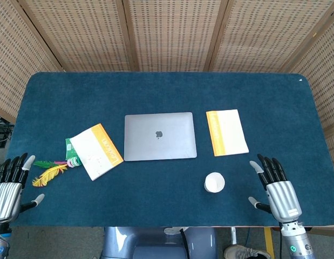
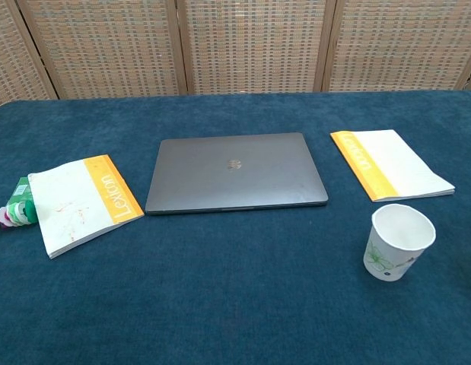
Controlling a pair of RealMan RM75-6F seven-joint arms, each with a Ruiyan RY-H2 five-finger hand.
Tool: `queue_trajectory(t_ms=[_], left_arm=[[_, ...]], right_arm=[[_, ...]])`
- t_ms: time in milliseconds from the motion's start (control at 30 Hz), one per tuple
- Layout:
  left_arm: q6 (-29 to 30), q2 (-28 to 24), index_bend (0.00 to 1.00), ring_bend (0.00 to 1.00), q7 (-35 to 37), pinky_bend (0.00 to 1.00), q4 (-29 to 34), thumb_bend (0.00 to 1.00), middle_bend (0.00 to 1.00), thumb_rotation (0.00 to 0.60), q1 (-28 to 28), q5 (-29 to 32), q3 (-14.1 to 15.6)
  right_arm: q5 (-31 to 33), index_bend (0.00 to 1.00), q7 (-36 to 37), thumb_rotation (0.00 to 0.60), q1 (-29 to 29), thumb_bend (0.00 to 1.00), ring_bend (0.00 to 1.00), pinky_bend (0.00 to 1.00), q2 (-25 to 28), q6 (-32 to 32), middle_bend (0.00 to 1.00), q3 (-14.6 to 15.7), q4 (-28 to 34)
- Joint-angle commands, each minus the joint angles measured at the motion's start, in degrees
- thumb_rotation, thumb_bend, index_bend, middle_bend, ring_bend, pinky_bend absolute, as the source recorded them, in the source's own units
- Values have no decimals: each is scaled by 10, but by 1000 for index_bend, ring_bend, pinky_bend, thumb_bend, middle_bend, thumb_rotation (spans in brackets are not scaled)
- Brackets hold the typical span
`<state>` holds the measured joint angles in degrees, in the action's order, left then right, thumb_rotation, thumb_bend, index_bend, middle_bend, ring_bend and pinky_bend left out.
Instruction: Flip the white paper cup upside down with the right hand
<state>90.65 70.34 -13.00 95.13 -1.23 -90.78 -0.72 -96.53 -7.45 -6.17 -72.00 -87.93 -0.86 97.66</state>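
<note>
The white paper cup (image 1: 214, 182) is seen standing upright, mouth up, on the blue cloth-covered table (image 1: 156, 97), near the front edge and right of centre. In the chest view a green flower print is shown on its side, and the cup (image 2: 399, 242) is set in front of the right-hand notebook (image 2: 389, 163), apart from it.

The right hand (image 1: 277, 186) is held flat over the table's front right part, to the right of the cup and clear of it; its fingers are spread and extended, and nothing is held. The left hand (image 1: 9, 186) is placed at the front left corner, likewise with fingers apart and nothing gripped. Neither hand is shown in the chest view.

A closed grey laptop (image 1: 159, 136) is laid at the middle of the table. To its right the notebook with an orange spine strip (image 1: 226, 132) is laid flat. To its left a second notebook marked "Lexicon" (image 1: 96, 150) is laid at an angle, with a small green packet (image 1: 73, 152) partly tucked under its left edge. Beside that, yellow and green feathers (image 1: 49, 171) are laid near the left hand.
</note>
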Motion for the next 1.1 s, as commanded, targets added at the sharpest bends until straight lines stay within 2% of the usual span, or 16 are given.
queue_trajectory(t_ms=[33,300,500,633,900,1100], left_arm=[[1,0,0,0,-2,0,2,40,0,600,1,0,0],[0,0,0,0,-5,0,4,42,0,600,1,2,0],[1,-4,0,0,2,0,6,44,0,600,2,3,-1],[-4,-4,0,0,4,0,4,44,0,600,0,5,0],[-8,-4,0,0,10,0,3,45,0,600,-2,7,-1],[-9,-4,0,0,11,0,3,45,0,600,-3,6,0]], right_arm=[[-1,1,0,600,0,170,0,0,0,2,0,2,0],[-11,82,13,600,-12,169,0,0,-4,25,0,10,14],[26,199,20,600,-42,170,0,0,-15,83,0,-4,44],[45,258,-35,600,-59,173,0,0,-27,111,0,-14,68],[127,276,-143,600,-80,178,0,0,-44,165,0,-27,115],[174,277,-202,600,-95,180,0,0,-66,185,0,-32,122]])
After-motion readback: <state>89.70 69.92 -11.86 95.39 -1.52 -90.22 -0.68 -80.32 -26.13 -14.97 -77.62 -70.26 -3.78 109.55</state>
